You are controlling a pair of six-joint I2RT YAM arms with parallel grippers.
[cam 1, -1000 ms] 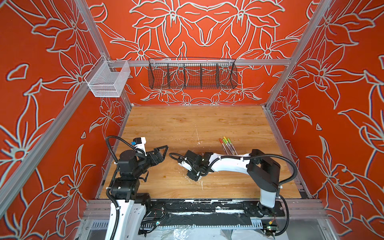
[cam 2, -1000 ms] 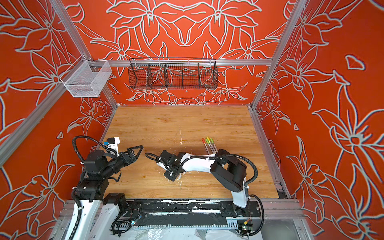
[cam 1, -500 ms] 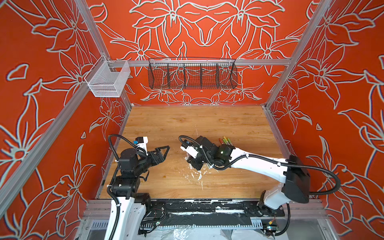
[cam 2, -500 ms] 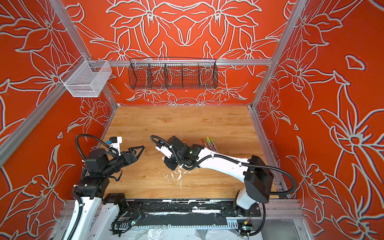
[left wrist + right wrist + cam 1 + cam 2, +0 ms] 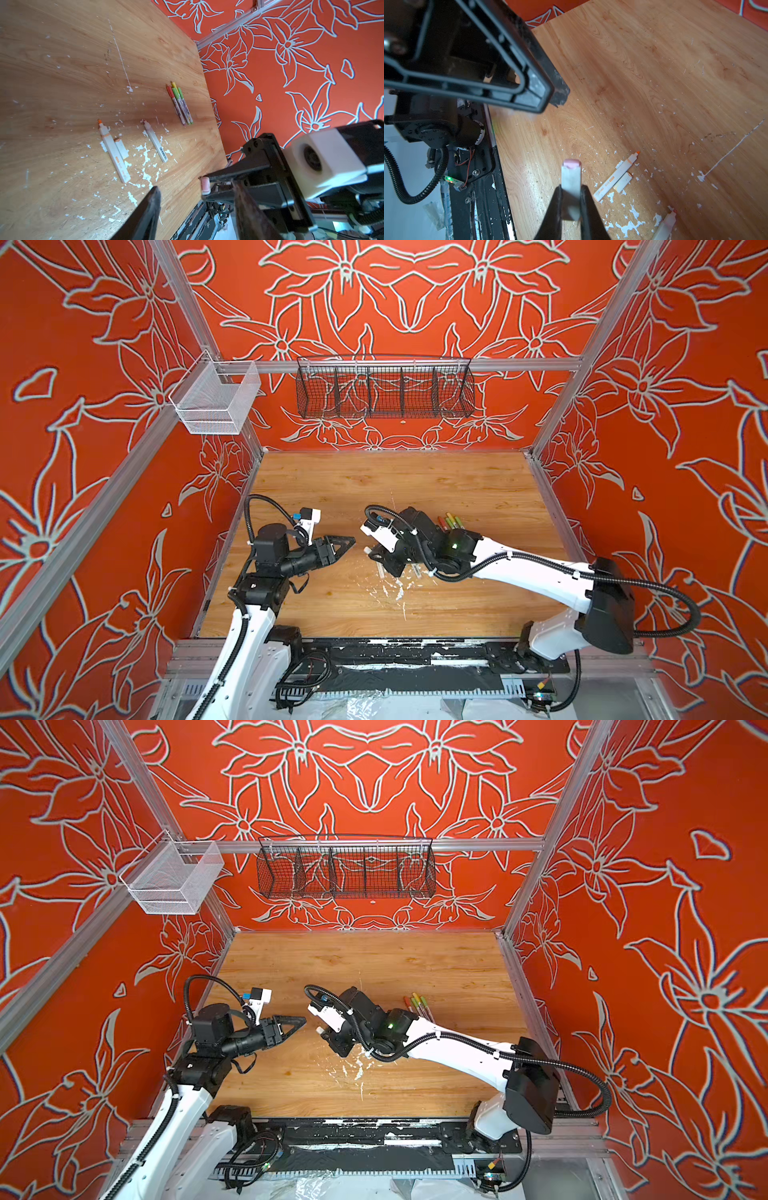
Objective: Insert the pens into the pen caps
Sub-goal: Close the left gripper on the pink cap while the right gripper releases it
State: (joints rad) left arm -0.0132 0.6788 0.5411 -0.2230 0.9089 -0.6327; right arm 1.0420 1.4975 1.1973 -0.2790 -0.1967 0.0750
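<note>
Holding a pale cap (image 5: 571, 178) by its rear, pink end forward, the right gripper (image 5: 571, 188) is clamped tight. Its arm stretches across the middle toward the left gripper (image 5: 350, 540), probably for a handover. That one faces it level, empty, jaws half apart. Uncapped pens (image 5: 114, 153) lie on the tabletop (image 5: 62, 62), with the capped pens (image 5: 181, 104) well apart from them.

White arms (image 5: 536, 574), black joints (image 5: 606, 614) and fingers (image 5: 145, 216) — ribbed black cables (image 5: 438, 173).
</note>
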